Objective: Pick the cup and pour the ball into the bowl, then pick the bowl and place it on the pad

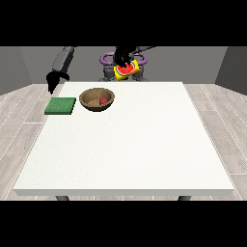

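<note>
White desk (130, 144) fills most of the front view, with the robot small behind its far edge. A brown wooden bowl (97, 99) stands on the desk near the far left corner as the view shows it, and a small red ball (103, 101) lies inside it, towards the bowl's right side. Just beside the bowl, nearer the desk's left edge, a flat green pad (61, 105) lies on the surface; the two are close but apart.

The hand at the view's right (121, 59) is raised above the desk's far edge, in front of the robot's body, and its black fingers are curled round a yellow cup (126, 70). The cup is tilted so that the red watermelon picture on its outside faces the camera. It hangs clear of the desk, up and to the right of the bowl.

The hand at the view's left (52, 82) hangs down past the far left corner of the desk, above and behind the pad, touching nothing. Its shape is a dark blur against the floor, and whether its fingers are straight or curled cannot be told.
</note>
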Available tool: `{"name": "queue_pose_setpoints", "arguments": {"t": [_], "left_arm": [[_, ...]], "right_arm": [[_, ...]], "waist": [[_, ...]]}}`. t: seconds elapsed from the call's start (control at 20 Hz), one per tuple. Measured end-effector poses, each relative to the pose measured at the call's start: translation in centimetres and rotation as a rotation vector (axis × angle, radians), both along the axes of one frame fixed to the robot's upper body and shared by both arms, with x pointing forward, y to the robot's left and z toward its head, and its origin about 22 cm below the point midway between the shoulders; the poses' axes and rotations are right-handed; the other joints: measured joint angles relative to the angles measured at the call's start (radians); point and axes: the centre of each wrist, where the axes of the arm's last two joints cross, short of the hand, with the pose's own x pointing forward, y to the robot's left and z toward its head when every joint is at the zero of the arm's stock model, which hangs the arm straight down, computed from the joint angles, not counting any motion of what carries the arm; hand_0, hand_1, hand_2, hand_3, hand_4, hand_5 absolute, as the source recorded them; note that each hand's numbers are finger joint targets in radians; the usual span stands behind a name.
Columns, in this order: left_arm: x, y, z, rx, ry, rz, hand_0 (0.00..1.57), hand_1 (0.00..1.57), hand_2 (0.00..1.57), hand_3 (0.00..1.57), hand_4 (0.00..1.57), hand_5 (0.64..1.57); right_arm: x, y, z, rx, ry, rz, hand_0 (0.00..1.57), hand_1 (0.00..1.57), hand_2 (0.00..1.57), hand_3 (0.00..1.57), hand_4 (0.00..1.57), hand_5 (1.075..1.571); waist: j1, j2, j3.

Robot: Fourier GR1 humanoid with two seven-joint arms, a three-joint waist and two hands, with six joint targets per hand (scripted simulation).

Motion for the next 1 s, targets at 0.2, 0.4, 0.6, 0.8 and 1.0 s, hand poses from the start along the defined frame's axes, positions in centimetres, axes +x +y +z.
{"name": "queue_pose_setpoints", "arguments": {"t": [0.2,0.4,0.6,0.8,1.0], "left_arm": [[1.5,3.9,1.7,-0.197,0.022,0.038,0.80,0.80,1.57,1.57,0.82,1.507],[1.6,9.2,-1.1,-0.428,0.125,0.083,1.51,1.51,1.45,1.16,1.32,1.569],[0.1,12.3,-5.3,-0.692,0.236,0.072,1.28,1.28,1.11,0.78,1.42,1.571],[-1.1,15.4,-7.8,-0.934,0.248,0.012,1.23,1.23,1.08,0.74,1.41,1.565],[-1.2,18.2,-8.3,-1.133,0.253,-0.092,0.78,0.78,0.67,0.00,0.94,1.547]], "right_arm": [[-0.9,-1.2,-0.1,0.014,0.023,-0.028,0.00,0.00,0.35,0.28,0.70,1.562],[-2.2,-2.9,0.4,0.011,0.010,-0.073,0.00,0.00,0.37,0.37,0.70,1.564],[-1.5,-3.9,1.8,0.008,-0.054,-0.117,0.00,0.00,0.41,0.28,0.70,1.550],[-1.2,-4.9,3.1,0.016,-0.121,-0.164,0.00,0.00,0.40,0.24,0.69,1.548],[-0.6,-4.6,3.5,0.036,-0.177,-0.192,0.00,0.00,0.40,0.08,0.59,1.544]], "waist": [[0.064,0.008,-0.0007],[0.113,0.050,-0.0036],[0.177,0.147,-0.0083],[0.227,0.248,-0.0093],[0.264,0.321,-0.0075]]}}
